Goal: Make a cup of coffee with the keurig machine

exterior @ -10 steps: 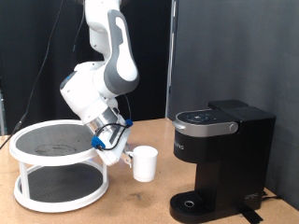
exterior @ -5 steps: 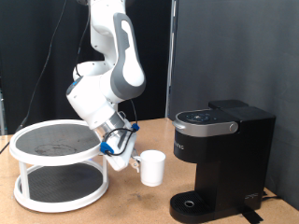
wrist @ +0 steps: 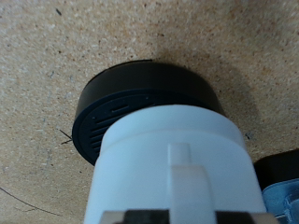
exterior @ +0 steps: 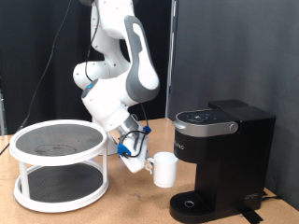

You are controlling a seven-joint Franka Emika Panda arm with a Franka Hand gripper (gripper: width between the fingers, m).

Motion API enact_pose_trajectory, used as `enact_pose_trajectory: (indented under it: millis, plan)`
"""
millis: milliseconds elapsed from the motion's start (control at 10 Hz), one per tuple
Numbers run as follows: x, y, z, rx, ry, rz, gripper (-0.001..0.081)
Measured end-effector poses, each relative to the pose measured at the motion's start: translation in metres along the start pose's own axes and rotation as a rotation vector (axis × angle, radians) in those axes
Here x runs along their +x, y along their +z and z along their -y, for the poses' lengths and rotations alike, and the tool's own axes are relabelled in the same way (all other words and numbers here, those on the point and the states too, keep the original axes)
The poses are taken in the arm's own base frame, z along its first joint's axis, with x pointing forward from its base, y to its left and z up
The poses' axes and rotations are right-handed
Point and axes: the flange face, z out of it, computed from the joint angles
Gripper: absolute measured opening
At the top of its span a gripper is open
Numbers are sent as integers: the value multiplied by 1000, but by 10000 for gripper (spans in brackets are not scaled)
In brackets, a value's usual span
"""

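Observation:
The white mug [exterior: 165, 170] hangs in the air, held by its handle in my gripper [exterior: 140, 163], just to the exterior view's left of the black keurig machine [exterior: 220, 159] and above its round drip base [exterior: 192, 203]. The machine's lid is down. In the wrist view the mug [wrist: 173, 173] fills the lower part of the picture, its handle running toward the camera, and the black drip base [wrist: 121, 103] lies on the table beyond it. The fingers themselves barely show there.
A white two-tier round rack [exterior: 58, 163] with dark mesh shelves stands at the exterior view's left on the particle-board table [exterior: 131, 205]. A black curtain hangs behind.
The arm has carried the mug steadily toward the exterior view's right, from beside the rack to right next to the machine's front.

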Motion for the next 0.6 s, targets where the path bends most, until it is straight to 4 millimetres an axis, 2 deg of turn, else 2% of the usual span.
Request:
enact_pose_trajectory:
  millis: [600]
  plan:
    - [-19, 39, -2, 33, 27, 8, 3]
